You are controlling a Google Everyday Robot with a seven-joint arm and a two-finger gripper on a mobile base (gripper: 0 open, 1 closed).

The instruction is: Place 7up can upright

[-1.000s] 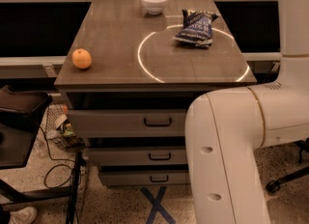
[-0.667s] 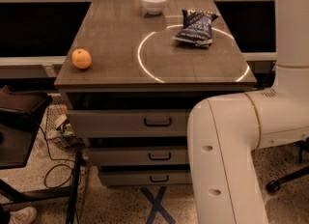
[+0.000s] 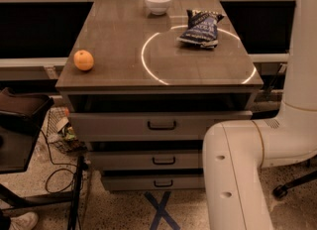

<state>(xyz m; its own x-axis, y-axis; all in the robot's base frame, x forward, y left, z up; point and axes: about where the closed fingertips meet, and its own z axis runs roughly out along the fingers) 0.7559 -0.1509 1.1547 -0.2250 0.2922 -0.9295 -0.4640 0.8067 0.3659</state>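
The 7up can is out of view in the camera view. My gripper is not in view either. Only the white arm [image 3: 247,164] shows, bulking at the lower right and rising along the right edge of the picture. The brown tabletop [image 3: 119,50] of a drawer cabinet lies ahead, marked with a bright white ring.
An orange [image 3: 83,60] sits near the table's left front edge. A white bowl [image 3: 158,1] stands at the back middle. A dark blue chip bag [image 3: 200,27] lies at the back right. Three drawers [image 3: 161,125] face me below. A dark chair [image 3: 20,125] and cables crowd the lower left floor.
The white arm segment has shifted slightly to the right at the bottom of the view. Nothing on the table has moved.
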